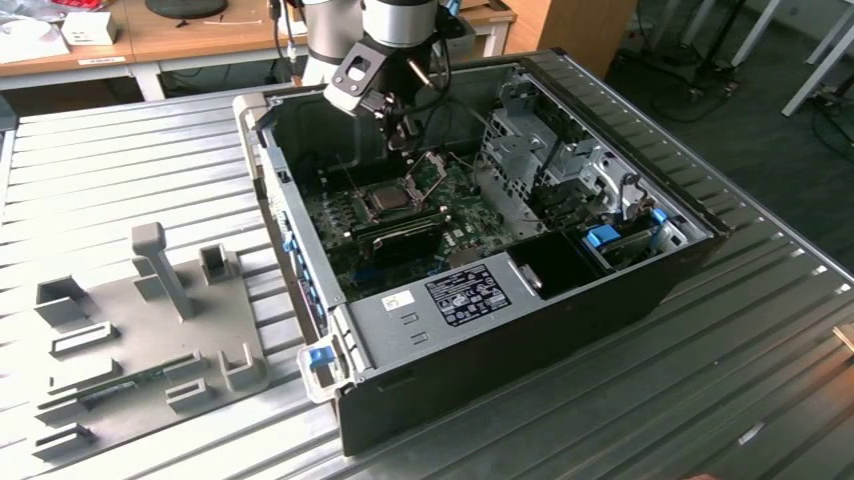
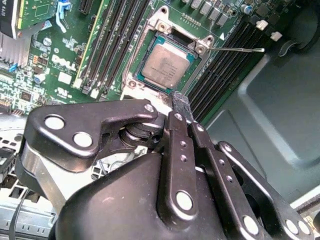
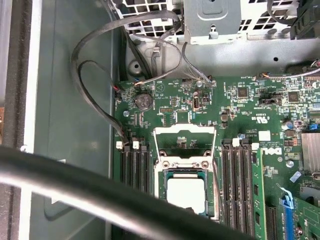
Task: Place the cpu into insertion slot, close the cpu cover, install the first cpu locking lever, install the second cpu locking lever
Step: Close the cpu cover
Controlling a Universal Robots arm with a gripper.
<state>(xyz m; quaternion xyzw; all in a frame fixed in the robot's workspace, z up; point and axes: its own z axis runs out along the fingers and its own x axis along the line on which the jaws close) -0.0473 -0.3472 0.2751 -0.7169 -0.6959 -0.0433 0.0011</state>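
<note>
The cpu (image 1: 391,200) lay flat in the insertion slot (image 2: 150,85), silvery-tan top up, just left of the middle of the exterior view, on the green board (image 1: 461,225) inside the open computer case (image 1: 641,290). In both wrist views the chip (image 2: 166,62) (image 3: 186,192) sat square within the socket's metal rim. The cpu cover (image 3: 185,131) was not closed: its thin silvery frame stood swung up at the socket's far edge, and the board's green showed through its square window. In the exterior view the raised cover (image 1: 434,168) stood just right of and above the chip. A thin locking lever (image 2: 235,49) reached out from a socket corner across the long black memory slots (image 3: 135,165), unlatched. The gripper (image 1: 398,143) hung from the arm in the upper middle of the exterior view, pointing down into the case just above the socket and beside the raised cover. In the second wrist view the claw (image 2: 180,104) looked clenched, its dark tips drawn together near the socket's edge with nothing visible between them. The case rested on a ribbed metal table (image 1: 120,180), with a grey fixture plate (image 1: 147,330) lying well apart at the exterior view's lower left.
</note>
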